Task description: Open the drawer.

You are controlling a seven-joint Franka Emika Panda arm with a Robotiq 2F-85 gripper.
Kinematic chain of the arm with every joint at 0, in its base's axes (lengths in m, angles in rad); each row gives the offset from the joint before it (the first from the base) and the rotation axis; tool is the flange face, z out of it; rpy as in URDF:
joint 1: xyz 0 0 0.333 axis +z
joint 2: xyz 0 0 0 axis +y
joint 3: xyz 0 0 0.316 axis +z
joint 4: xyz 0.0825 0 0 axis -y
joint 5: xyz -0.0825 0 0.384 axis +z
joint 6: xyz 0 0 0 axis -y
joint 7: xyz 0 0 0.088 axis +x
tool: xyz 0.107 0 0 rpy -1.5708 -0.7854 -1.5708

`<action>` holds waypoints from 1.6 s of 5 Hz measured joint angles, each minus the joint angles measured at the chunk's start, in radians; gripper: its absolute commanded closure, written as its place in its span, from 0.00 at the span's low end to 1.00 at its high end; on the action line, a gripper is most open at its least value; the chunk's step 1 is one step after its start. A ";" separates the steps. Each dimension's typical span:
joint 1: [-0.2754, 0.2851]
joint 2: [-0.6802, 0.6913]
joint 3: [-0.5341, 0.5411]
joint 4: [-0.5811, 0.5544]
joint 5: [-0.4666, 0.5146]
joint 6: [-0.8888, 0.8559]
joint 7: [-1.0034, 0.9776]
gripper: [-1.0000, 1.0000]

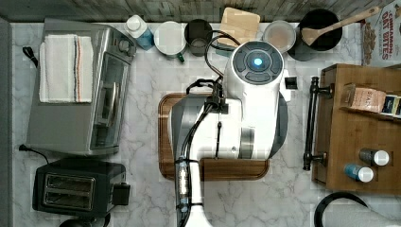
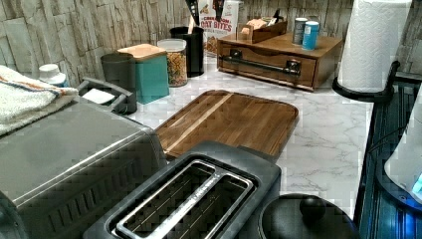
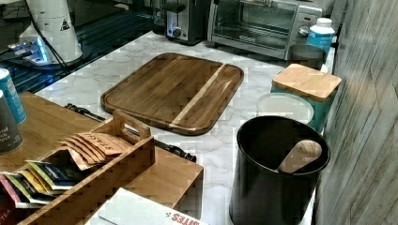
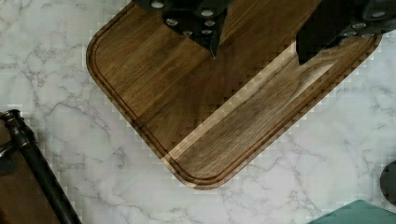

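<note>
Hanging high above the cutting board (image 4: 224, 98), the gripper (image 4: 257, 42) has its two dark fingers (image 4: 201, 23) spread apart with nothing between them, and bare wood shows through the gap in the wrist view. The drawer (image 2: 268, 62) sits well off to one side of the jaws and below them, across a strip of marble counter (image 4: 93, 177); it looks fully shut, its front flush with the wooden organizer (image 1: 359, 137). Its black bar handle (image 1: 310, 124) stands clear of the drawer front on two posts, and one end of it shows at the edge of the wrist view, far from the jaws. Judged from this, the reach has hardly begun. The main risk is alignment: if the open jaws do not turn to straddle the bar across its length, a finger could land on the bar or on a post and skid off. Coming in too low could knock the board's rim; too deep, and the fingertips could jam against the drawer front. The organizer is loaded only with light things, two small cans (image 2: 304, 32) and a tray of tea packets (image 3: 89, 150), so a pull that is off-axis might drag the whole box across the marble instead of sliding the drawer out.
</note>
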 measured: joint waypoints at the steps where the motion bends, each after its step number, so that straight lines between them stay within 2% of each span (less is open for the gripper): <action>1: -0.001 0.000 0.000 -0.006 0.000 0.002 0.000 0.00; 2: -0.001 0.000 0.000 -0.013 0.000 0.002 0.000 0.00; 3: -0.006 0.009 0.000 -0.013 0.000 -0.005 -0.094 0.00; 5: -0.020 0.028 -0.029 -0.020 -0.012 0.008 -0.419 0.00; 6: -0.042 0.039 -0.042 -0.027 -0.012 0.121 -0.531 0.00; 8: -0.075 0.082 -0.120 -0.027 -0.020 0.233 -0.547 0.00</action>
